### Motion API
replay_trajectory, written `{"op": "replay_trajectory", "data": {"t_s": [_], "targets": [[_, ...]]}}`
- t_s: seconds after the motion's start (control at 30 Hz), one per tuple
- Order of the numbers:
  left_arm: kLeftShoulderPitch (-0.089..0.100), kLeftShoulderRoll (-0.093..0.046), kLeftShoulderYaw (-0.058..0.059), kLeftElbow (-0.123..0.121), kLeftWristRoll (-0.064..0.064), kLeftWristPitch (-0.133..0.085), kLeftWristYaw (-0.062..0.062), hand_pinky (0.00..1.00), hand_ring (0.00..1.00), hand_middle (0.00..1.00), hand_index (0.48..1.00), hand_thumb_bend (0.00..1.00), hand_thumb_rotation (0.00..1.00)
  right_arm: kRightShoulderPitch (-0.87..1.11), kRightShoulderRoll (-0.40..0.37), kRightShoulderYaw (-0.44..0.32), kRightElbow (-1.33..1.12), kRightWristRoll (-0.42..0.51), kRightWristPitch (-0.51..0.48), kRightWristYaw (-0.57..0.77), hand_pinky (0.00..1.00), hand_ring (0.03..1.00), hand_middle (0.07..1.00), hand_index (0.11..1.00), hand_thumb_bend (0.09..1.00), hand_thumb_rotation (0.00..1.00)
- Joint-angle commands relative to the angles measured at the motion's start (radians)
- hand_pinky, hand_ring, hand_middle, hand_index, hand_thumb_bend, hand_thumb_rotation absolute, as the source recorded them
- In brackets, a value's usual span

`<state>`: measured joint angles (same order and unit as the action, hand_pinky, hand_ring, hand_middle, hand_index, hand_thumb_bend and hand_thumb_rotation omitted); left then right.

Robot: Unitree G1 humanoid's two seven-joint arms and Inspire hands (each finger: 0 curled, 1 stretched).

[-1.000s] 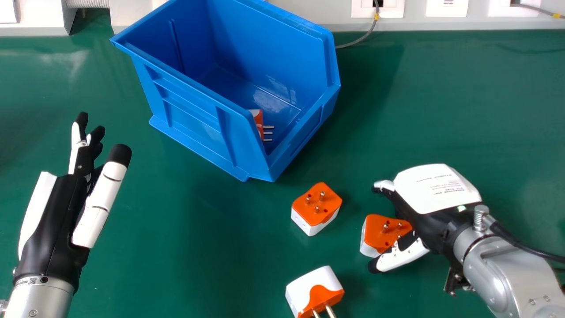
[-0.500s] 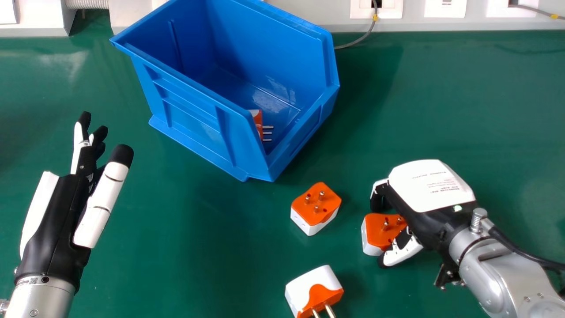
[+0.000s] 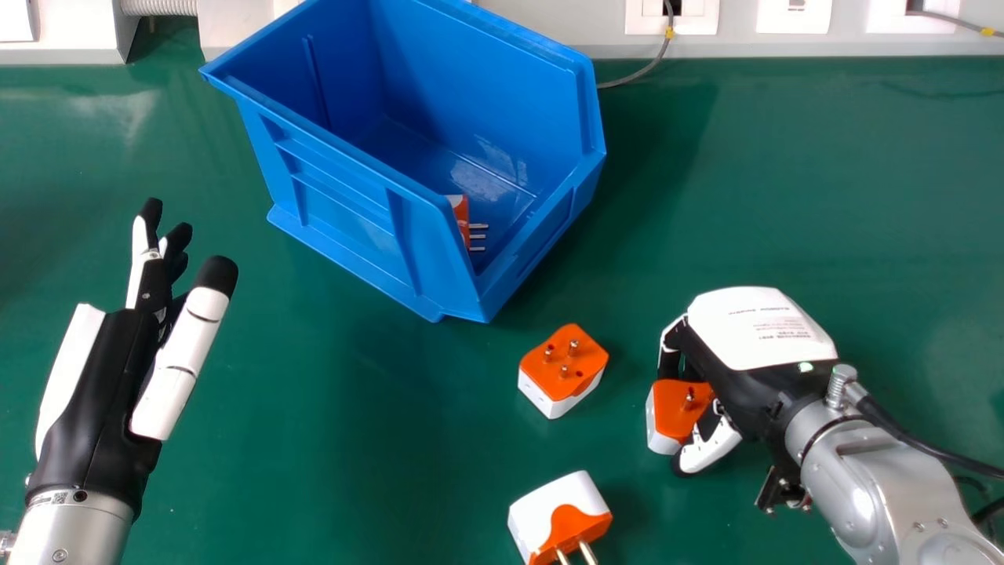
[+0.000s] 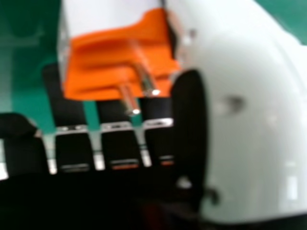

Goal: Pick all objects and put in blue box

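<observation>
Nearest the robot, a white-and-orange adapter (image 3: 555, 504) is lying on the green table (image 3: 376, 486), while at the left the open left hand (image 3: 102, 384) is pointing its relaxed fingers forward. Slightly farther off at the right, the right hand (image 3: 757, 333) is holding a second adapter (image 3: 678, 408) between bent fingers and thumb. Beyond, a third adapter (image 3: 566, 361) is lying prongs up near the blue box (image 3: 345, 212), where a fourth adapter (image 3: 461, 212) is sitting inside.
</observation>
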<state>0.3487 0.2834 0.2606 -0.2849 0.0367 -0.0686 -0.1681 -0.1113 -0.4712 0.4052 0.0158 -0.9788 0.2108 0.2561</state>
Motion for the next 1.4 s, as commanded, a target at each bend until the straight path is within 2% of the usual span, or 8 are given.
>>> {"op": "replay_trajectory", "data": {"t_s": [0.0,0.53,0.6,0.67,0.8,0.93,1.17,1.37], "targets": [[0.004,-0.002,0.003,-0.03,-0.008,0.0,0.003,0.93,1.0,1.0,0.992,0.62,1.0,0.008,-0.003,0.003,0.009,-0.005,0.025,0.022,0.39,0.468,0.521,0.491,0.488,0.13],[0.029,-0.003,0.006,-0.024,-0.002,-0.001,0.007,0.92,1.0,1.0,0.984,0.64,1.0,0.022,-0.027,-0.099,-0.19,0.07,0.061,0.081,0.44,0.528,0.56,0.486,0.48,0.14],[0.028,-0.002,0.005,-0.02,0.001,-0.003,0.007,0.92,0.99,1.0,0.986,0.65,1.0,0.037,-0.035,-0.116,-0.226,0.081,0.047,0.076,0.38,0.458,0.503,0.481,0.48,0.14],[0.028,-0.001,0.005,-0.018,0.002,-0.003,0.007,0.92,0.99,1.0,0.986,0.65,1.0,0.047,-0.041,-0.127,-0.249,0.088,0.037,0.073,0.38,0.458,0.503,0.481,0.48,0.14],[0.036,0.003,0.012,-0.022,-0.003,-0.004,0.003,0.92,1.0,1.0,0.989,0.66,1.0,0.067,-0.058,-0.159,-0.295,0.112,0.003,0.068,0.19,0.258,0.328,0.474,0.48,0.14],[0.041,0.004,0.015,-0.023,-0.008,-0.005,0.001,0.92,1.0,1.0,0.991,0.67,1.0,0.071,-0.064,-0.181,-0.319,0.131,-0.015,0.072,0.13,0.188,0.263,0.471,0.481,0.14],[0.036,0.003,0.011,-0.012,-0.003,-0.005,0.004,0.92,1.0,1.0,0.994,0.69,1.0,0.021,-0.051,-0.224,-0.407,0.16,-0.033,0.082,0.07,0.123,0.194,0.47,0.482,0.14],[0.035,-0.002,0.007,-0.007,0.002,-0.01,0.01,0.92,1.0,1.0,0.994,0.7,1.0,-0.09,-0.01,-0.202,-0.36,0.154,-0.049,0.05,0.05,0.093,0.157,0.469,0.484,0.14]]}}
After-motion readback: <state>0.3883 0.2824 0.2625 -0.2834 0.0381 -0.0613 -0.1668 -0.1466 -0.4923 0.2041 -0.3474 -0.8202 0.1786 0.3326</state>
